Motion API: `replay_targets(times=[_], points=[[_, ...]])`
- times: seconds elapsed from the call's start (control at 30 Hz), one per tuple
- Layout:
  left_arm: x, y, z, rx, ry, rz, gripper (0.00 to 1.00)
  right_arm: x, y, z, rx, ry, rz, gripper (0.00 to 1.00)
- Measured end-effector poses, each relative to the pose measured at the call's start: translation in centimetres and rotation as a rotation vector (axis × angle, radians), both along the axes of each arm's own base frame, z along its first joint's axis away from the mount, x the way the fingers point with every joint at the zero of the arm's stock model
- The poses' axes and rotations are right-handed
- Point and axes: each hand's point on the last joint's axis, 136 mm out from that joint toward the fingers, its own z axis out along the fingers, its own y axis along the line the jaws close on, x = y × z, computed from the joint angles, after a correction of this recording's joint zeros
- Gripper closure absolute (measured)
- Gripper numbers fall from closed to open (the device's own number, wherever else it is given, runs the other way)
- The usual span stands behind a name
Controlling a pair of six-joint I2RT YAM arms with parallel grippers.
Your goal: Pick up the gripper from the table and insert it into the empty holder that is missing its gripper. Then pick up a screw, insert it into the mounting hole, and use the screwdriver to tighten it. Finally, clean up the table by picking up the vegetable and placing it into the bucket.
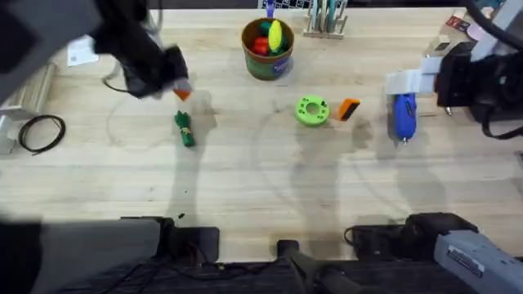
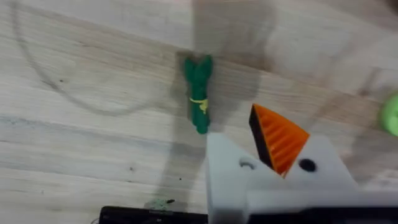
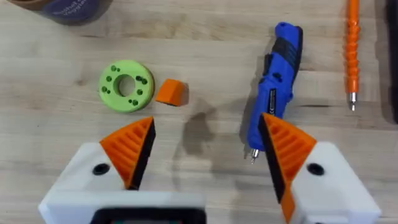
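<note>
Left end effector [image 2: 273,163] carries one orange pad [image 2: 278,138]; its other white holder [image 2: 231,171] is bare, so its state cannot be told. The loose orange pad [image 3: 171,92] lies beside the green disc [image 3: 126,85]. Right end effector [image 3: 202,152], fingers apart, hovers over the screwdriver [image 3: 277,74], probably ready for a pickup.

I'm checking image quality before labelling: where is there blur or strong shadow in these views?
Overhead: the left arm shows dark and blurred, casting a soft shadow beside the vegetable. Left wrist: the whole picture is soft, a shadow crossing the table. Right wrist: the screwdriver looks sharp.
</note>
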Motion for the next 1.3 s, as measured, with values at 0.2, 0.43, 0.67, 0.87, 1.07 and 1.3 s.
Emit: replay_targets(times=[0.2,0.43,0.67,0.87,1.07,1.3], points=[[-1.5,-0.1,6.0,-0.002,-0.157,-0.010,0.998,0.0,0.0,0.0,0.000,0.000,0.000,0.010],[-2.3,-0.1,7.6,0.001,-0.205,-0.009,0.998,0.0,0.0,0.0,0.000,0.000,0.000,0.008],[-2.4,0.1,7.6,0.009,-0.208,-0.013,0.630,-0.2,0.0,-0.1,0.000,0.009,0.000,0.009],[-2.4,0.1,7.6,0.009,-0.208,-0.011,0.018,-0.5,0.0,-0.4,0.000,0.027,0.000,0.008],[-2.4,0.1,7.6,0.009,-0.208,-0.011,0.015,-0.5,0.0,-0.4,0.000,0.027,0.000,0.010],[-2.4,0.1,7.6,0.008,-0.207,-0.011,0.015,-0.5,0.0,-0.4,0.000,0.027,0.000,0.008]])
